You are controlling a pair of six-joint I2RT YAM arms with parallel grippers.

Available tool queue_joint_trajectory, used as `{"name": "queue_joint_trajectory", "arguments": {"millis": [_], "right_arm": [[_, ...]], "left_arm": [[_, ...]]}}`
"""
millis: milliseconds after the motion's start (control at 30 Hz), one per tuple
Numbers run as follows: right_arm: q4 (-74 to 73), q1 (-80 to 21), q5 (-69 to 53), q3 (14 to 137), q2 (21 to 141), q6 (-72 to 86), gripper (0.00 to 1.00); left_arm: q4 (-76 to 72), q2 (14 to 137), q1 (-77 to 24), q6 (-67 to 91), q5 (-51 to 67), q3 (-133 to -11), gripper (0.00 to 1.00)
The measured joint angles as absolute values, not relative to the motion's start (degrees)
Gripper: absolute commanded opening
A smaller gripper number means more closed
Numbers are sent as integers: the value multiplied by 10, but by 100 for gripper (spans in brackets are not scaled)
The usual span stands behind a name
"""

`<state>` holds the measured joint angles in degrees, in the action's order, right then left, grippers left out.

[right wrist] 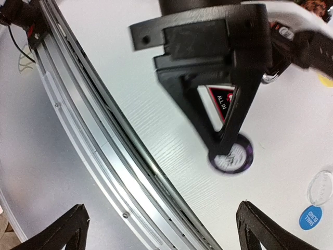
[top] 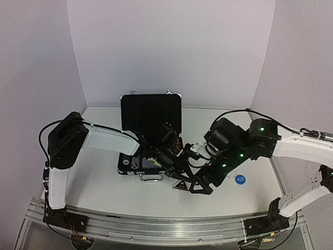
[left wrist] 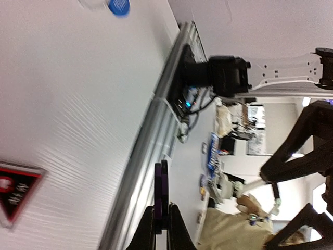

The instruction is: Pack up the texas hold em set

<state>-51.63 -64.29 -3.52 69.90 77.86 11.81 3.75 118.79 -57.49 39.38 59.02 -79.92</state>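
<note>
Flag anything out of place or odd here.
Nothing is spilled or broken. The triangular marker, a blue disc and a clear disc lie on the table outside the briefcase; the left gripper pinches a purple chip.

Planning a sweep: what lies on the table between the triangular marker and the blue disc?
Bare table between triangular marker and blue disc, per left wrist view.

Stretches the left arm (top: 106, 139) and the right arm (top: 296, 147) inward, wrists tipped down and nearly meeting at the middle. Pinches a purple chip (left wrist: 161, 190) edge-on in the left gripper (left wrist: 161, 226). Holds the right gripper (right wrist: 164, 232) wide apart and empty, just beside the left one.
</note>
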Motion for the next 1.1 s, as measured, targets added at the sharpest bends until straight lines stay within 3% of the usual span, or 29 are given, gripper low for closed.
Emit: {"name": "queue_joint_trajectory", "arguments": {"millis": [300,533,800,1100], "right_arm": [[-516,-640,178,695,663,202,98],[-515,-573,296,696,737,271,98],[-518,-499,338,705,835,347,98],[-524,-497,342,780,942,395,98]], "left_arm": [[275,1093,-496,12,272,-948,0],[410,1038,-484,-268,198,-1015,0],[527,935,-408,-492,162,-875,0],[562,914,-276,-604,175,-739,0]]}}
